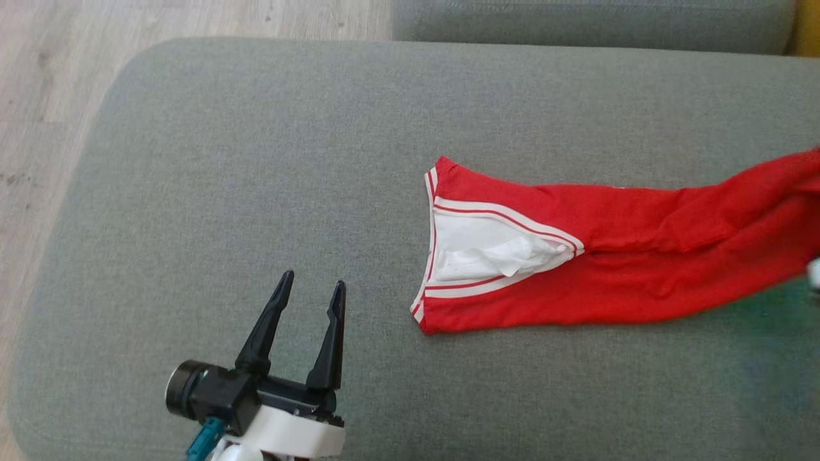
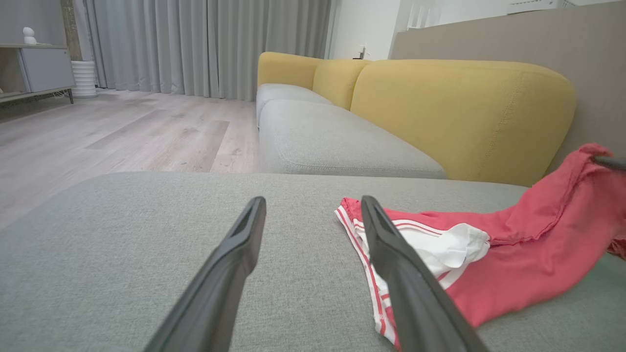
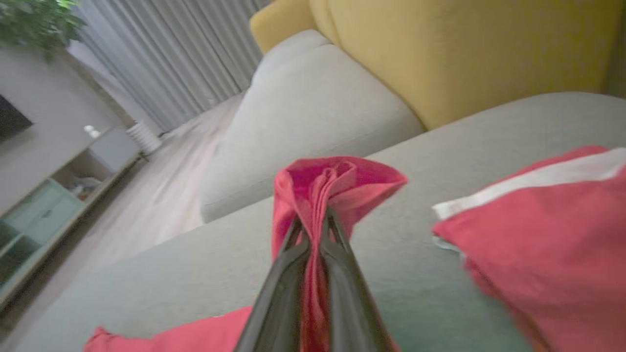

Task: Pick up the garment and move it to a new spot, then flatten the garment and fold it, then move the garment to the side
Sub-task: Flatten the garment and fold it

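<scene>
Your right gripper (image 3: 314, 222) is closed, its 2 dark fingers pressed together on a bunched fold of the red jersey (image 3: 337, 181). The right wrist view gives you that pinch up close: cloth runs between the fingers and fans out above their tips, raised off the grey seat cushion (image 1: 256, 160). More red fabric with a white stripe lies to the right in that view, blurred.

Your left gripper (image 1: 314, 280) holds nothing. Its 2 fingers stand spread wide over bare cushion, well to the left of the jersey and apart from it.

The head view gives you the layout from above. The jersey stretches across the right half of the cushion. Its V-neck collar (image 1: 442, 211), trimmed in white and red stripes, points toward the left gripper, and the white lining (image 1: 487, 250) shows inside it. The body runs off the view's right edge.

The left wrist view adds the height. The collar end lies flat on the cushion, while the far end climbs toward a dark fingertip (image 2: 609, 161) at the right edge. Behind it you see a yellow backrest (image 2: 464, 112), a second grey seat (image 2: 332, 142), a wooden floor (image 2: 122, 132), grey curtains (image 2: 195, 44) and a cabinet (image 2: 44, 68).
</scene>
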You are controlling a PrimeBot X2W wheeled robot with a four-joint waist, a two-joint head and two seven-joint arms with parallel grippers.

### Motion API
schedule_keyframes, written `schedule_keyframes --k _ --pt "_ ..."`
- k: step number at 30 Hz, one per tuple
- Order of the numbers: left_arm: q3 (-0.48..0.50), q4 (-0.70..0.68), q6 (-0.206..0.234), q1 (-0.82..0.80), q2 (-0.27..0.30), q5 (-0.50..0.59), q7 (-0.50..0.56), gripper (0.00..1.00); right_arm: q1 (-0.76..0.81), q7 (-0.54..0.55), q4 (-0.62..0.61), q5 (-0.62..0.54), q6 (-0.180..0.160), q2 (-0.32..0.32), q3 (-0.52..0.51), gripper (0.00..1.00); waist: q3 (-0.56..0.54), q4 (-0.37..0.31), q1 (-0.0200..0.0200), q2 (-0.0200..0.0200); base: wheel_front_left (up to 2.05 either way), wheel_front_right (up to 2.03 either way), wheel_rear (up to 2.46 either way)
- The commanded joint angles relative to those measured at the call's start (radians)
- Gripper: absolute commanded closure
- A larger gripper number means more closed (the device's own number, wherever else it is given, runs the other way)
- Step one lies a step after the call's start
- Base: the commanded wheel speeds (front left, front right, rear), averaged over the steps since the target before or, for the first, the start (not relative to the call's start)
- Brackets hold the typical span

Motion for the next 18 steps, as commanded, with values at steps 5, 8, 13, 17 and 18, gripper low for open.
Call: schedule_keyframes --k 5,8,13,17,18 --pt "0.05 -0.015 -0.019 -0.006 -0.011 0.018 -0.009 0.0 0.017 0.079 -0.231 -0.02 0.004 0.088 0.052 1.0 -0.027 0.013 0.0 -0.0001 0.0 0.0 0.0" --pt "0.054 -0.009 -0.029 -0.003 -0.018 0.024 -0.009 0.0 0.008 0.12 -0.308 -0.059 0.004 0.164 0.089 1.0 -0.038 0.035 0.0 -0.0001 0.0 0.0 0.0" --pt "0.063 0.002 -0.041 0.003 -0.029 0.031 -0.01 0.0 -0.02 0.166 -0.343 -0.104 0.004 0.293 0.165 1.0 -0.046 0.081 0.0 -0.0001 0.0 0.0 0.0" --pt "0.068 0.009 -0.053 0.006 -0.04 0.035 -0.01 0.0 -0.039 0.171 -0.305 -0.125 0.004 0.363 0.222 1.0 -0.045 0.12 0.0 -0.0001 0.0 0.0 0.0" --pt "0.069 0.011 -0.056 0.007 -0.043 0.037 -0.01 0.0 -0.044 0.169 -0.29 -0.13 0.004 0.373 0.239 1.0 -0.045 0.129 0.0 -0.0001 0.0 0.0 0.0"
